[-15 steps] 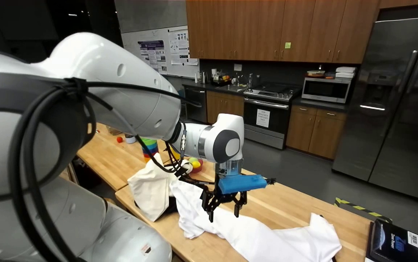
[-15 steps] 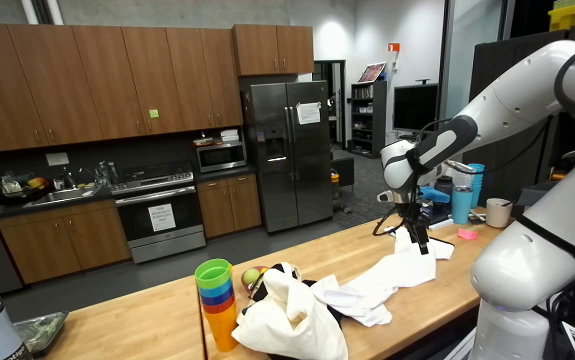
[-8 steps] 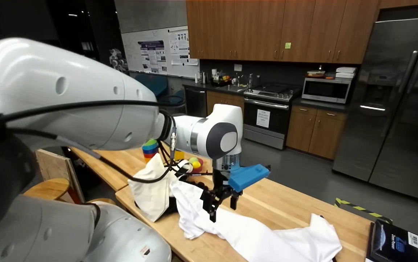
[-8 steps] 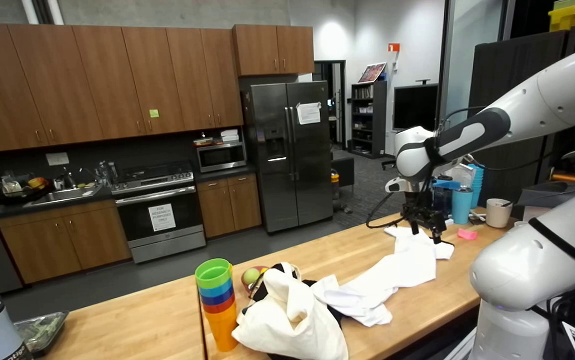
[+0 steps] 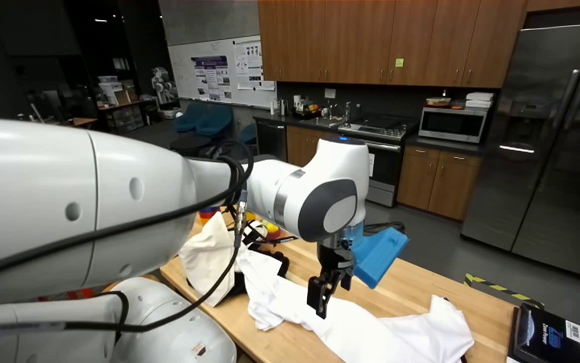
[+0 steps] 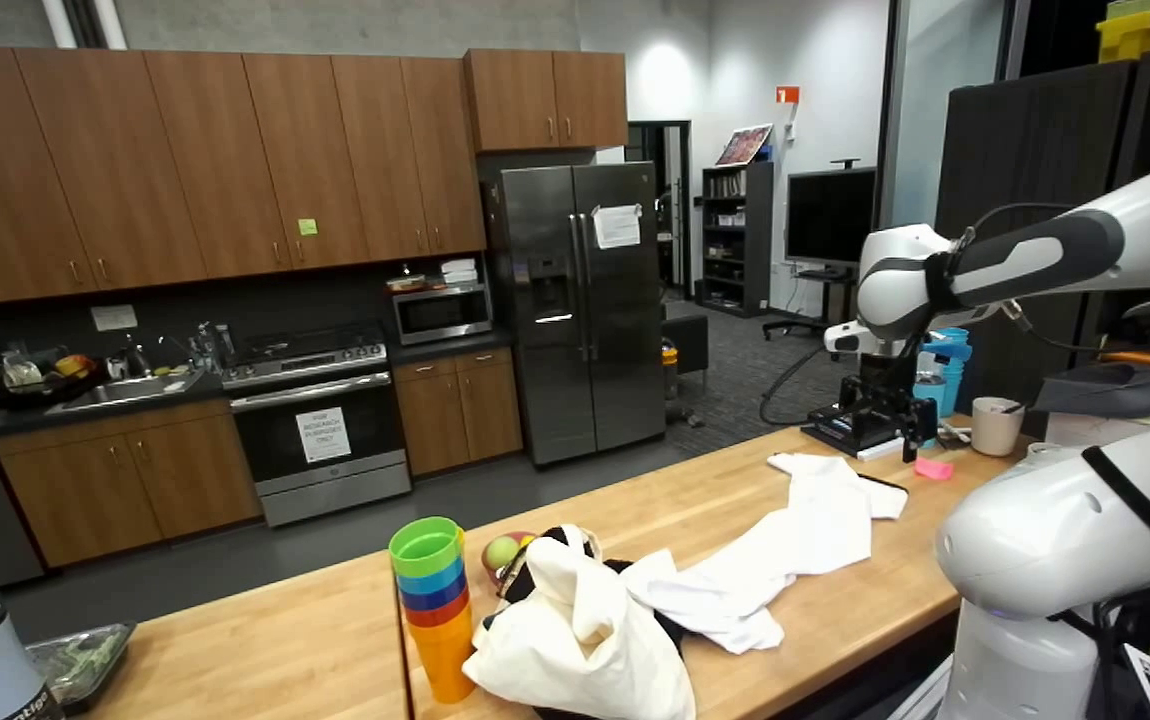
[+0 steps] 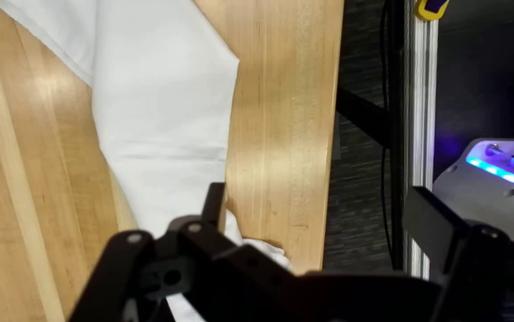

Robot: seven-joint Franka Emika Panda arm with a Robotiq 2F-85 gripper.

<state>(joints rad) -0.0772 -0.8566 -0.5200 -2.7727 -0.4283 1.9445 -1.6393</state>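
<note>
Since the tool (image 7: 317,203) stands spread and empty, the white cloth (image 7: 163,103), toward its ten o'clock in the wrist view, seems to rest by weight alone on the tabletop (image 7: 279,112).

In an exterior view, has cloth (image 6: 820,530) on the table (image 6: 615,515) right of the bag (image 6: 555,660), stacked cups (image 6: 437,620) left of that bag, fruit (image 6: 502,552) behind both, stove (image 6: 375,425) and fridge (image 6: 545,390) beyond the table.

Sign (image 6: 323,434) on oven (image 6: 273,442): "FOR RESEARCH PURPOSES ONLY"; black box (image 5: 546,331): "Power".
</note>
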